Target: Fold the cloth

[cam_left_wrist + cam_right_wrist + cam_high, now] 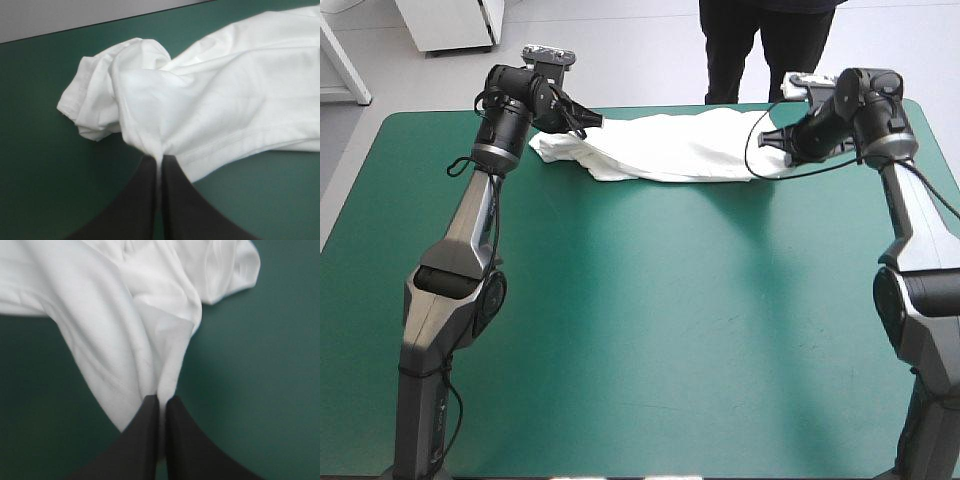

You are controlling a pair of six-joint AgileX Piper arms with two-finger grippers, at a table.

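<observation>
The white T-shirt (675, 146) lies stretched in a long band across the far part of the teal-green table (640, 320). My left gripper (590, 124) is shut on the T-shirt at its left end, a sleeve bunched just beyond it. In the left wrist view the T-shirt (215, 95) runs up from between my left gripper (160, 162), a thin fold pinched there. My right gripper (772, 138) is shut on the T-shirt at its right end. The right wrist view shows the T-shirt (130, 315) draped from my right gripper (161, 402).
The table's far edge (650, 108) runs close behind the T-shirt. A wide stretch of bare cover lies between the T-shirt and the near edge.
</observation>
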